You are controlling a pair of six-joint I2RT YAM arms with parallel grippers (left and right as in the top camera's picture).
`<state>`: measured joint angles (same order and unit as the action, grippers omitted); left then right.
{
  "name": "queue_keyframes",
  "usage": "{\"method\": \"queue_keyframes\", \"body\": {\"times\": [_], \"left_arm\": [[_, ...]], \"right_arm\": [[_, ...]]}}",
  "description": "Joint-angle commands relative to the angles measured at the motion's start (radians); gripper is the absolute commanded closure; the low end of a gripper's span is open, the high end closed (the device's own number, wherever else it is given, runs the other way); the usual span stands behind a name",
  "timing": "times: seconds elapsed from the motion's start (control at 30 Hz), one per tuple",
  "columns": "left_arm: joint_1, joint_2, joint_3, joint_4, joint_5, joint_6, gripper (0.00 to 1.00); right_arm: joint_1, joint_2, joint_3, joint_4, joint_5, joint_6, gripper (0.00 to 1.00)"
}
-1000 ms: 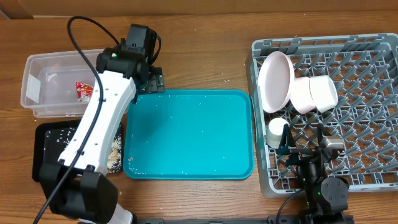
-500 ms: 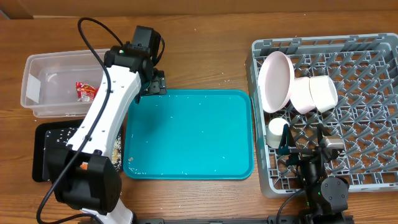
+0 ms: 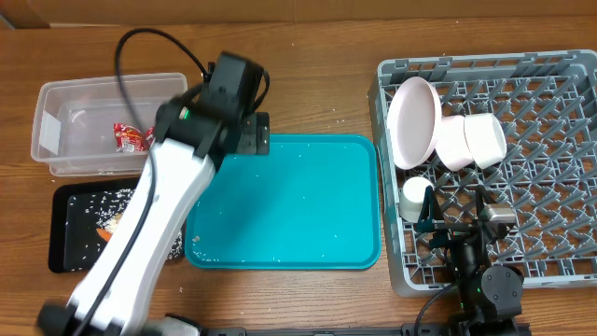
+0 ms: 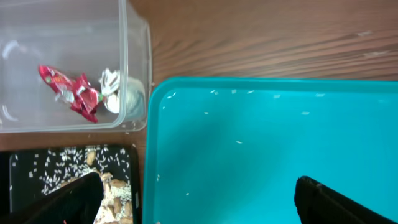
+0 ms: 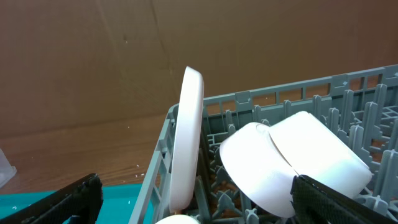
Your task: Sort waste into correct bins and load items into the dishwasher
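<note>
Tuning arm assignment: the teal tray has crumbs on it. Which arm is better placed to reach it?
Left, likely. The left gripper hangs open over the teal tray's far-left corner, beside the clear tub. The right gripper is open at the dish rack's near-left side, facing the white plate.

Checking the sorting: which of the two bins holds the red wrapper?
The clear plastic tub, not the flat black tray: the red wrapper lies inside it, beside a white paper ball, while the tray holds scattered food scraps.
</note>
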<state>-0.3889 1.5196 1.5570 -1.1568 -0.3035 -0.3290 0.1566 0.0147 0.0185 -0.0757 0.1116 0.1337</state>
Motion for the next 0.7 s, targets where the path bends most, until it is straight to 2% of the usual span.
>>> {"method": "queue_keyframes", "body": {"times": [0.0,0.1,0.23,0.4,0.53,0.67], "left_arm": [[-0.014,-0.127,-0.072,0.026,-0.025,0.050,0.00],[0.007,-0.248,-0.180,0.134,-0.025,0.068,0.00],[0.060,-0.444,-0.395,0.394,-0.011,0.069,0.00],[0.162,-0.700,-0.669,0.654,0.094,0.102,0.00],[0.242,-0.909,-0.848,0.761,0.152,0.101,0.00],[0.299,-1.117,-1.000,0.792,0.160,0.101,0.00]], "right_arm": [[-0.006,-0.009,-0.010,0.004,-0.001,-0.004,0.00],[-0.006,-0.009,-0.010,0.004,-0.001,-0.004,0.00],[-0.006,-0.009,-0.010,0.004,-0.001,-0.004,0.00],[-0.006,-0.009,-0.010,0.004,-0.001,-0.004,0.00],[-0.006,-0.009,-0.010,0.004,-0.001,-0.004,0.00],[-0.006,-0.009,-0.010,0.004,-0.001,-0.004,0.00]]}}
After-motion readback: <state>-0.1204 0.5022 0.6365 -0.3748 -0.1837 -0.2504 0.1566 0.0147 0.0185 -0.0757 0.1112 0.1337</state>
